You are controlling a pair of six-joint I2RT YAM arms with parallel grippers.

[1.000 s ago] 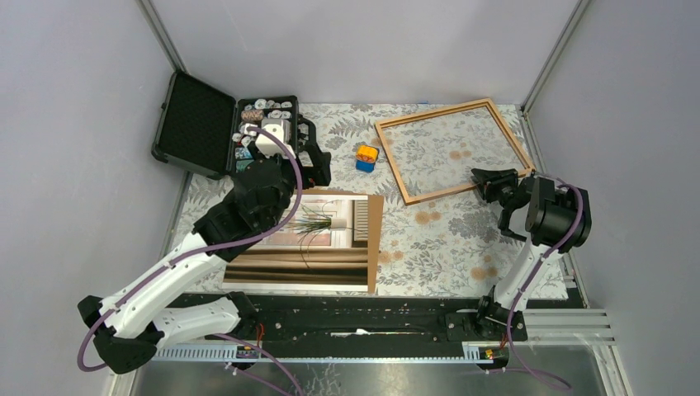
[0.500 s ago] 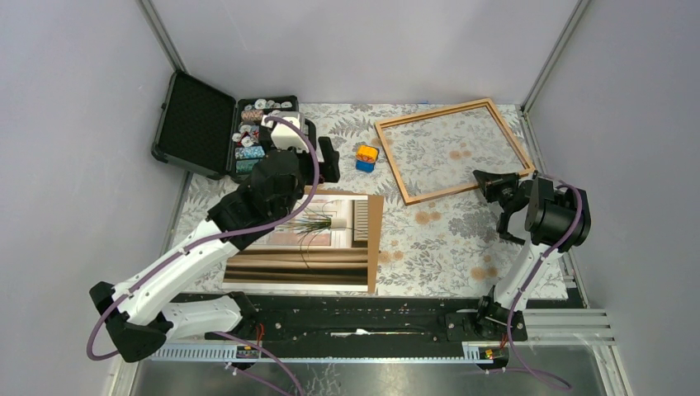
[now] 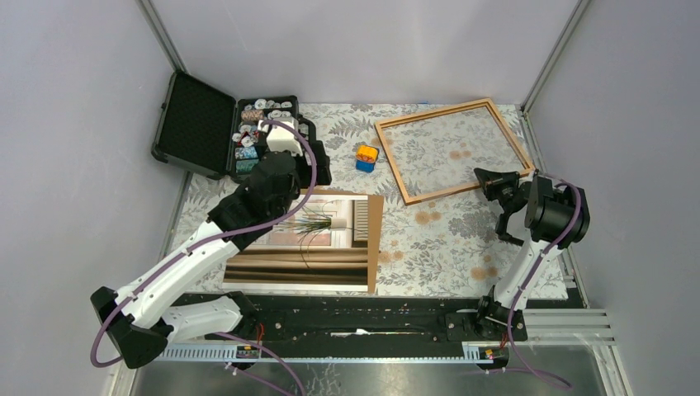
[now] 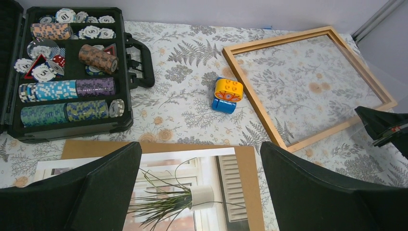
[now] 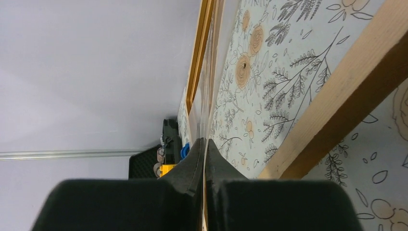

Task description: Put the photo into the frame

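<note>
The photo (image 3: 314, 239) of a grass plant in a white pot lies face up on a brown backing board (image 3: 374, 239) at the near left. It also shows in the left wrist view (image 4: 192, 173). My left gripper (image 3: 315, 175) hovers over the photo's far edge, open and empty (image 4: 199, 149). The light wooden frame (image 3: 392, 163) lies flat at the far right (image 4: 256, 98). My right gripper (image 3: 489, 178) is at the frame's near right corner. It is shut (image 5: 204, 142) on the edge of a thin clear pane (image 5: 208, 96) that lies over the frame (image 5: 337, 96).
An open black case of poker chips (image 3: 248, 136) stands at the far left (image 4: 67, 96). A yellow and blue toy block (image 3: 366, 157) sits between the case and the frame (image 4: 227, 95). Grey walls close in the table on three sides.
My left arm has barely moved, only lowering its gripper a little. My right gripper has barely moved and has now shut.
</note>
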